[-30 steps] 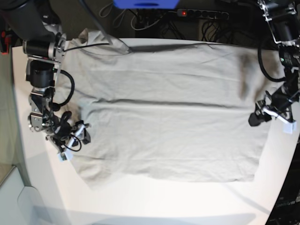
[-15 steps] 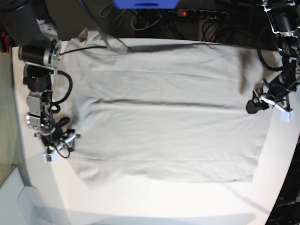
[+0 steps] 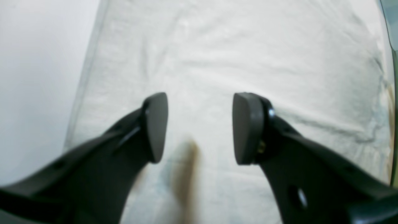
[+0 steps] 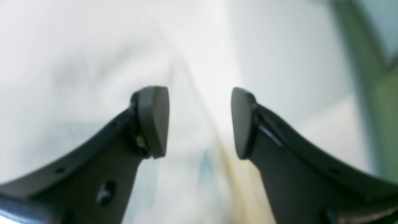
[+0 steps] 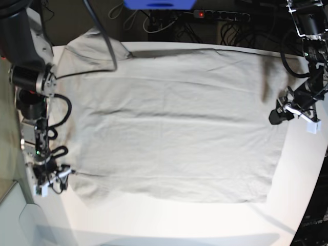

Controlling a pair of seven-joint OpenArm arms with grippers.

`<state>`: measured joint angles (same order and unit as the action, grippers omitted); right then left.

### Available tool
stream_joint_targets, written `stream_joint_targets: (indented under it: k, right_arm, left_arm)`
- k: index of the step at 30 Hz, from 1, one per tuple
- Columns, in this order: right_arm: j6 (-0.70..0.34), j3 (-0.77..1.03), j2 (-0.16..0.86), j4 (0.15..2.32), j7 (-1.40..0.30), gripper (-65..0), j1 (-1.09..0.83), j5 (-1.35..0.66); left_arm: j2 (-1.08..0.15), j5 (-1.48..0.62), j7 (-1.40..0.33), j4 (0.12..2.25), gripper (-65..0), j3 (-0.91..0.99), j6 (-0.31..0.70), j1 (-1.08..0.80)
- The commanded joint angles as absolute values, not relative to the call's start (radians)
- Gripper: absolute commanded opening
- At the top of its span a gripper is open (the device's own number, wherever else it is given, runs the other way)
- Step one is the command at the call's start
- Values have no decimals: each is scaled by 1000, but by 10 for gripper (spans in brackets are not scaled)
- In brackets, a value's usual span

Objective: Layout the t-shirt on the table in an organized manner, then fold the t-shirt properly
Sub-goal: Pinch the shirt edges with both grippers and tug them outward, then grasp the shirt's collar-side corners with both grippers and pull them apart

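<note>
Looking for anything readable turns up nothing: no print or label can be made out on the t-shirt [image 5: 174, 123], and nothing legible is seen on the power strip [image 5: 220, 15] with its red switch past the far edge. No containers are seen either, so nothing is held in anything.

The t-shirt is spread flat across the middle of the white table [image 5: 154, 220], with a few long creases running left to right. One sleeve is bunched up at the far left corner, and the near hem is laid roughly straight.

The left gripper [image 5: 277, 115] is seen at the right side of the base view, just over the shirt's right edge. From its wrist camera the fingers [image 3: 155, 124] are shown parted, with nothing pinched between them and only cloth spread out underneath.

The right gripper [image 5: 48, 179] is down at the near left corner of the shirt, right by the cloth's edge. Its fingers [image 4: 154, 119] are also spread apart, nothing clamped, though that view is badly blurred.

Compared with a second ago, the right gripper has been shifted further left and nearer, and the shirt's left edge has been pulled out flatter. The left gripper has barely been moved, just a little farther back.
</note>
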<state>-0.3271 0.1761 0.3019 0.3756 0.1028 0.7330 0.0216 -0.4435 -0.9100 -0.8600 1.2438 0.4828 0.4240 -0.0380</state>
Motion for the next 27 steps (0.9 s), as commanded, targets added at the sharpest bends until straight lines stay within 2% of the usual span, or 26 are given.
stream_joint_targets:
  k: [1,7,9,11,14,17,19,23,27]
  right_arm:
    - [-309,177,317,389,122,-341,763,15]
    - [-314,185,323,470,-88,-344,731,12]
    - [-364,188,298,562,-177,-346,670,8]
    - [-458,188,268,696,-232,-361,595,8]
    - [-539,188,211,946,-288,-452,453,8]
    - [-539,188,160,1191,-337,-589,321,13]
    - [-544,180,142,1349,-410,-644,231,13]
    - [-544,188,122,1561,-544,-632,68,13]
    - [-544,183,120,1635,-628,-631,-35,13]
  left_arm:
    - [-464,-924,-843,1260,-326,490,438,-25]
    - [-472,-921,-843,1257,-326,490,438,-44]
    - [-483,-921,-843,1250,-326,490,438,-44]
    - [-486,-921,-842,1248,-326,490,438,-42]
    - [-512,-928,-843,1250,-326,490,438,-39]
    - [-518,-929,-843,1259,-326,490,438,-36]
    - [-518,-929,-843,1260,-326,490,438,-36]
    - [-518,-929,-840,1259,-326,490,438,-36]
    - [-518,-929,-837,1259,-326,490,440,-36]
